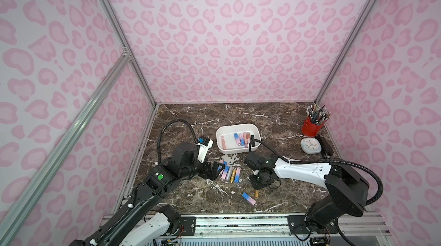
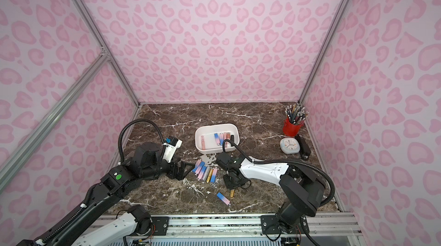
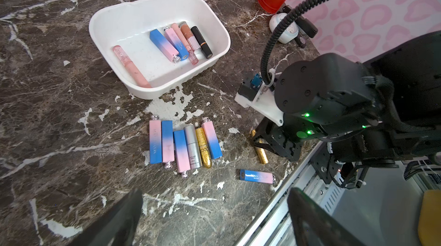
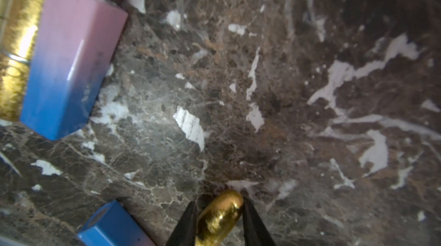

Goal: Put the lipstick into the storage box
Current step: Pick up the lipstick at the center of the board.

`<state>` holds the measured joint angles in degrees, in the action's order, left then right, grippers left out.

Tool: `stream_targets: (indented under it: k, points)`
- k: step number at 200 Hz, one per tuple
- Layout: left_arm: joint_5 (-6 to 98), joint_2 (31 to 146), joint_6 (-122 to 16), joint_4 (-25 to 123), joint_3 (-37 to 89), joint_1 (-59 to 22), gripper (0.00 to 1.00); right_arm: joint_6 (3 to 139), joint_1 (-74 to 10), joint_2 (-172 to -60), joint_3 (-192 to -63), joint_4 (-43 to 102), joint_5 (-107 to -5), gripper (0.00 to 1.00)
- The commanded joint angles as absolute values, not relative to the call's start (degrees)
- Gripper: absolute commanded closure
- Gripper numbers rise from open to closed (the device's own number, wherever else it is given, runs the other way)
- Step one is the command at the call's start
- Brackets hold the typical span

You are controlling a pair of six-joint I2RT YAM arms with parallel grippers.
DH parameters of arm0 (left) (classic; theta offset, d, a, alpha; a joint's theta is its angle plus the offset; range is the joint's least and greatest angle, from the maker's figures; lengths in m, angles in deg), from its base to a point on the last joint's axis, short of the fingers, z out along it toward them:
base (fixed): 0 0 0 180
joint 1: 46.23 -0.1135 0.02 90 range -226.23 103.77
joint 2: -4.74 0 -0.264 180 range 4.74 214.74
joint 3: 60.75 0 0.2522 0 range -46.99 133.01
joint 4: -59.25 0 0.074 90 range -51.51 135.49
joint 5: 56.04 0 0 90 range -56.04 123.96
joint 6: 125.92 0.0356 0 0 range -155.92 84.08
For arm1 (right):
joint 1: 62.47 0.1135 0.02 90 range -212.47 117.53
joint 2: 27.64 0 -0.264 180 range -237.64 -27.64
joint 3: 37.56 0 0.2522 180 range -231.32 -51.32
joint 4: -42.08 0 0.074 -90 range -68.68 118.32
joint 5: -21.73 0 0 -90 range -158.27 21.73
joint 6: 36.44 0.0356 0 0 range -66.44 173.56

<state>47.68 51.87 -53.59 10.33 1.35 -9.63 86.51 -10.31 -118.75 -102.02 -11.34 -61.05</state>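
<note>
In both top views the white storage box point(image 1: 229, 151) point(image 2: 207, 151) sits mid-table, at twelve o'clock from a row of lipsticks point(image 1: 230, 173) point(image 2: 206, 173) lying side by side on the marble table point(image 1: 286, 123). The left gripper point(image 1: 216, 170) hangs at the row's nine o'clock, jaws spread wide, holding nothing. The right gripper point(image 1: 255, 185) points down at the row's four o'clock, over a gold lipstick point(image 1: 256, 193). In the left wrist view the box holds six lipsticks, and the gold lipstick point(image 3: 261, 154) lies low at the table, one end under the right gripper. In the right wrist view the right gripper point(image 4: 218, 205) has its jaws part open around the gold lipstick point(image 4: 220, 216), outside the box.
</note>
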Motion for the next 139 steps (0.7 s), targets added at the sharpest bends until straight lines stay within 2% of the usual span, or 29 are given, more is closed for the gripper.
stream_targets:
  k: [1,17,84,139]
  points:
    - [48.30,52.14,-52.88,11.49,1.83,-9.67,0.03,88.34,-9.70,-119.38,-101.42,-9.22,-60.28,0.66]
    - [48.29,52.28,-52.91,11.39,1.97,-9.67,0.03,88.76,-9.09,-120.16,-101.96,-9.21,-60.18,0.67]
    - [47.87,51.99,-52.87,11.06,1.90,-9.67,0.03,90.34,-8.07,-121.77,-102.45,-11.17,-64.36,0.83]
    - [47.17,51.80,-52.69,11.13,2.05,-9.67,0.03,88.15,-9.34,-122.85,-107.87,-14.46,-67.55,0.85]
